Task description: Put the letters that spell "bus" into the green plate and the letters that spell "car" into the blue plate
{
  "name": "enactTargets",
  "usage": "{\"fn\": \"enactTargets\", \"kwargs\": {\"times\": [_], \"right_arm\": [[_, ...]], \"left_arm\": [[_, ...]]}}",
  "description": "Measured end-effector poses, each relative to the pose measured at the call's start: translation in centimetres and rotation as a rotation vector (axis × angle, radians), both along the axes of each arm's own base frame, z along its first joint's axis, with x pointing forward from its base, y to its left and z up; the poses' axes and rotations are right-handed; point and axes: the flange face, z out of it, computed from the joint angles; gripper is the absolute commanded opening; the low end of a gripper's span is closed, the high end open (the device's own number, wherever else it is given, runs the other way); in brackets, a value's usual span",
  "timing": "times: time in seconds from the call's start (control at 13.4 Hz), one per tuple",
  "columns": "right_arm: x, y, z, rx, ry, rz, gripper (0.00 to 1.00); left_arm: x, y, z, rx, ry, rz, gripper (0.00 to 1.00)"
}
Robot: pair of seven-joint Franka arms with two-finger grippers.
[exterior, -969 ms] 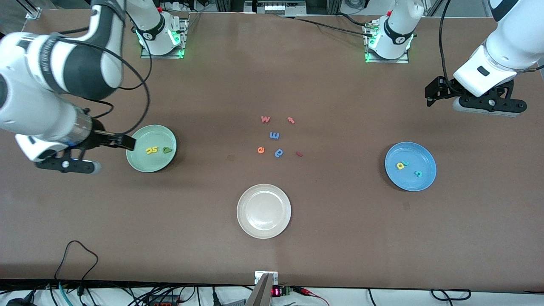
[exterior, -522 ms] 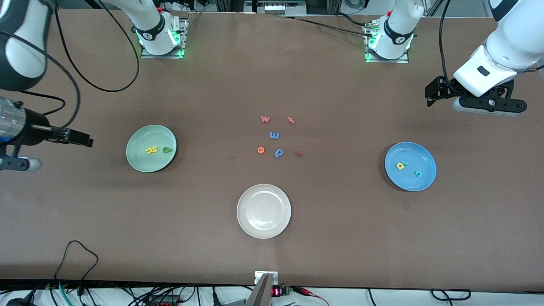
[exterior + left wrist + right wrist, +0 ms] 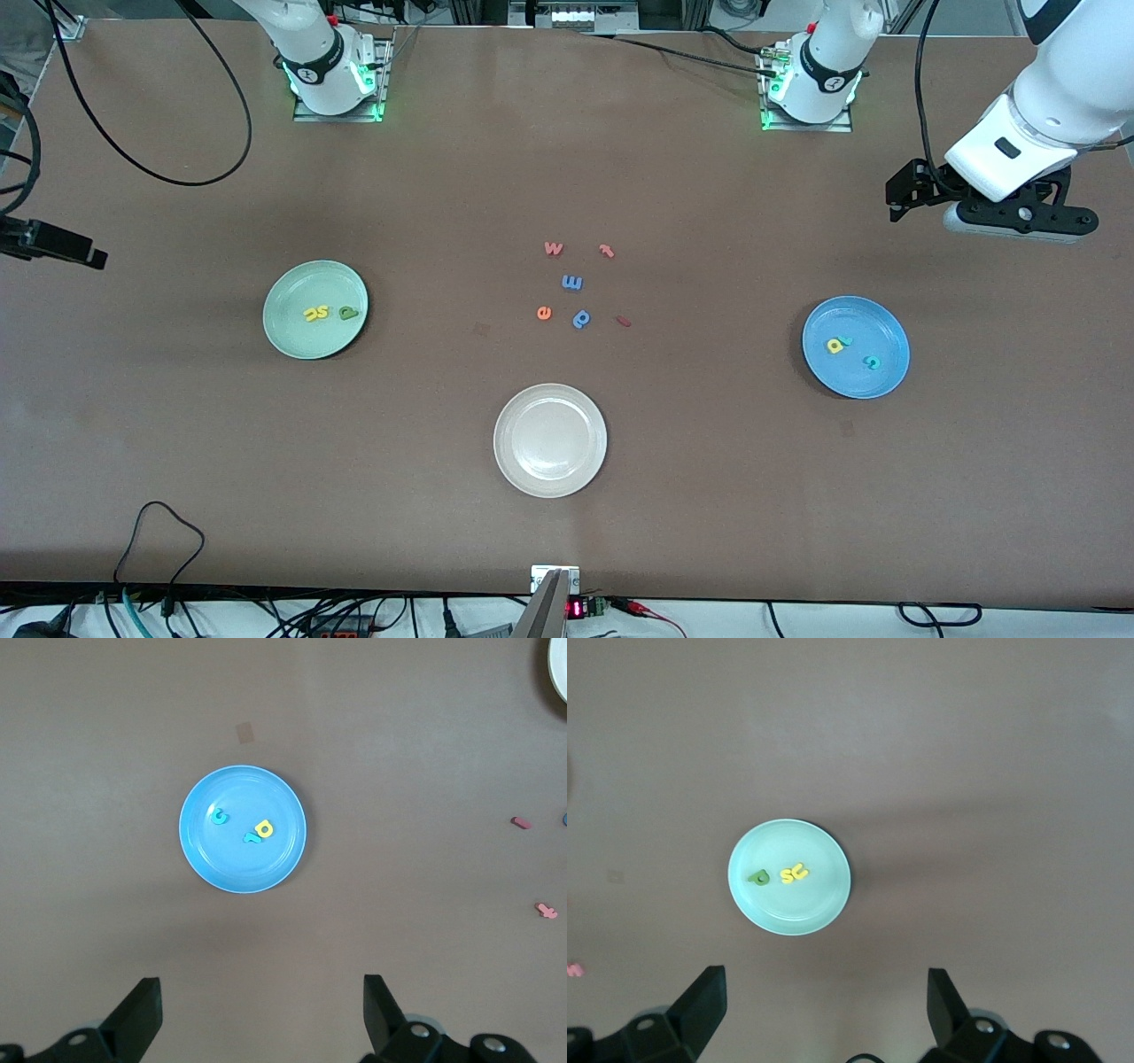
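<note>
Six tiny foam letters already lie sorted: three in the pale mint-green plate [image 3: 315,309], three in the round sky-blue plate [image 3: 856,346]. I judge them light, soft, best pinched at the edges. My left gripper [image 3: 261,1014] and right gripper [image 3: 824,1010], high above the table, are both spread, empty.

A robotics lab. A wide brown tabletop [image 3: 673,496] carries two white robot arms whose bases [image 3: 335,71] are bolted to metal plates along one edge, each ringed with green indicator lights. Black cables [image 3: 159,523] loop across the surface and bundle along the edge nearest the front camera, beside a small electronic box with a red digit display [image 3: 576,609]. Aluminium framing and power strips line the edge by the bases.
</note>
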Motion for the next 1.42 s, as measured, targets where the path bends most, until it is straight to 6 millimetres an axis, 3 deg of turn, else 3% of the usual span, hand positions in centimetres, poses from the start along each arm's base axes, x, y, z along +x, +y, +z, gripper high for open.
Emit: {"fn": "enactTargets", "kwargs": {"times": [0.45,0.75,0.97,1.42], "right_arm": [[-1.4,0.8,-2.5,-0.007,-0.064,0.018,1.00],[-2.4,0.4,-1.7,-0.003,-0.072,0.029,1.00],[-2.9,1.4,-1.4,0.001,-0.063,0.046,1.00],[-5.1,1.6,-2.6,0.006,-0.042,0.047,1.00]], "left_arm": [[0.0,0.0,0.0,0.000,0.000,0.000,1.00],[0.0,0.0,0.0,0.000,0.000,0.000,1.00],[0.0,0.0,0.0,0.000,0.000,0.000,1.00],[0.0,0.0,0.0,0.000,0.000,0.000,1.00]]}}
